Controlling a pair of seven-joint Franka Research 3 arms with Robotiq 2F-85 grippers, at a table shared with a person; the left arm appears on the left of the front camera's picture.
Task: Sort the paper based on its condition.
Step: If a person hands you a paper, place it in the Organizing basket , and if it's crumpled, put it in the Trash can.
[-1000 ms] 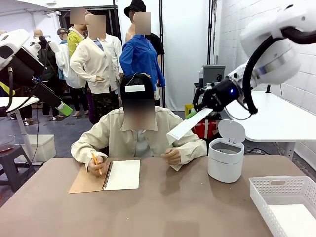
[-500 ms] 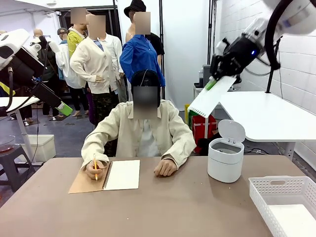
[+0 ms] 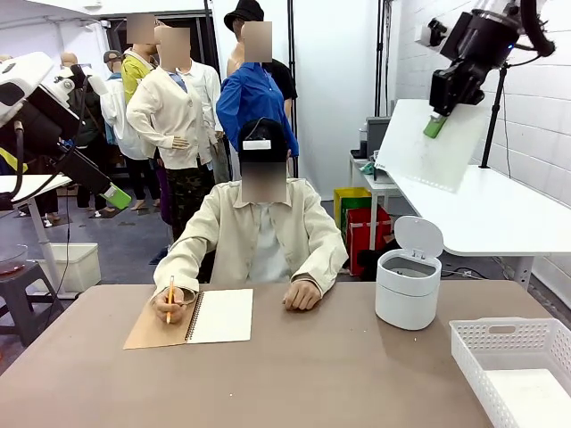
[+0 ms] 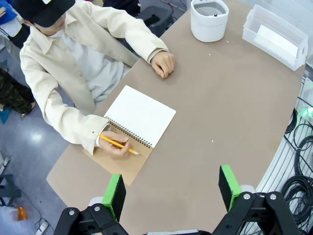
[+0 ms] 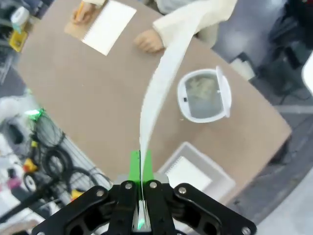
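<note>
We see the table (image 3: pixel 312 374) carrying the bin (image 3: pixel 408 285), lid up, with the basket (image 3: pixel 513 357) near it on the robot's right and the notebook (image 3: pixel 219 315) well to its left. High above the bin hangs the sheet (image 3: pixel 419 152), pinched at one edge by our right gripper (image 3: pixel 434 125). Light and floppy, it bows, so an edge pinch suits it. Our left gripper (image 4: pixel 171 188) stands spread and empty, far from the bin.

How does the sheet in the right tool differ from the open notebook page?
The sheet is loose, pinched at one edge by the shut right tool and held high in the air; the notebook page is spiral-bound and lies on the table. The sheet bows; the page lies flat. Both are white and rectangular.
</note>
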